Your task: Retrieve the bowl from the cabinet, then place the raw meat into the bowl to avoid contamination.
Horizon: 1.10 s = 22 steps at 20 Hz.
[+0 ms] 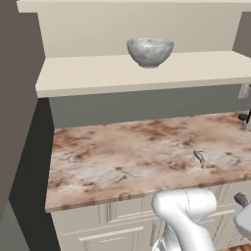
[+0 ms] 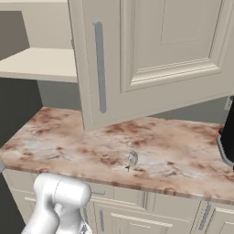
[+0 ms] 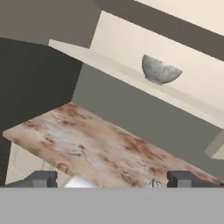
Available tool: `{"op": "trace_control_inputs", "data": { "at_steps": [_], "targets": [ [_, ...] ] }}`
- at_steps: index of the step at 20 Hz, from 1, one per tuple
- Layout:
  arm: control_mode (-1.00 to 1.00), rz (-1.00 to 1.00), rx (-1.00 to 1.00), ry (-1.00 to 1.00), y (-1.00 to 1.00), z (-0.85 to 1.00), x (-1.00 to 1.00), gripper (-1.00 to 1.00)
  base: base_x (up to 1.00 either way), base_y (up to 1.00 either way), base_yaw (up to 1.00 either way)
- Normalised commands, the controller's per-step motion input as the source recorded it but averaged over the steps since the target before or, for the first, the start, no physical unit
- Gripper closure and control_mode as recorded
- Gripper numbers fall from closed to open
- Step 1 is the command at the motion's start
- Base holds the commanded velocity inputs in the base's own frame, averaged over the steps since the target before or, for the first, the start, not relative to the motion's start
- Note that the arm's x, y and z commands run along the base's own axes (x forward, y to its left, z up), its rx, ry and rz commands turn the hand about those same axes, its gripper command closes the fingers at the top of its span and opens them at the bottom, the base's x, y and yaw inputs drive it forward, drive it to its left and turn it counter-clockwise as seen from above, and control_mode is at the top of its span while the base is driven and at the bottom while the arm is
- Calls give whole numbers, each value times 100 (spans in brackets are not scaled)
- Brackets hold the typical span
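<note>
A: What does the left base view give you?

B: The bowl (image 1: 150,51) stands upright on the shelf (image 1: 98,73) of the open cabinet (image 1: 122,29), near the middle and set back from the front edge. Below it runs the reddish marble desk (image 1: 122,152), with a small grey thing (image 1: 199,158) lying near its front right. My arm (image 1: 184,215) rises at the bottom, in front of the drawers (image 1: 117,220).

A: And the right base view?

B: The open door (image 2: 155,55) swings out over the desk (image 2: 68,137), its long grey handle (image 2: 99,66) vertical. Left of the door I see a bare part of the shelf (image 2: 41,64). The small grey thing (image 2: 132,158) lies on the desk near the front. A dark thing (image 2: 227,137) stands at the right edge; I cannot tell what it is.

A: The hand view?

B: My pincer (image 3: 113,179) is spread wide, its two tips far apart at the bottom, with nothing between them. It is well apart from the bowl (image 3: 160,70), which sits on the shelf (image 3: 109,65) above and beyond the desk (image 3: 96,144).
</note>
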Motion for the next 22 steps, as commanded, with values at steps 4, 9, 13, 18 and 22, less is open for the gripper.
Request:
{"op": "trace_control_inputs", "data": {
  "at_steps": [4,9,13,18,22],
  "targets": [
    [-100,-3,-19,-1,89,-13,34,-100,0,0,0],
    [-100,-13,-10,-8,58,13,48,-100,0,0,0],
    [-100,-22,-10,-12,31,19,51,-100,0,0,0],
    [-100,-26,-11,-8,5,5,45,-100,0,0,0],
    [-100,-28,-9,-7,-8,0,37,-100,0,0,0]
  ]
}}
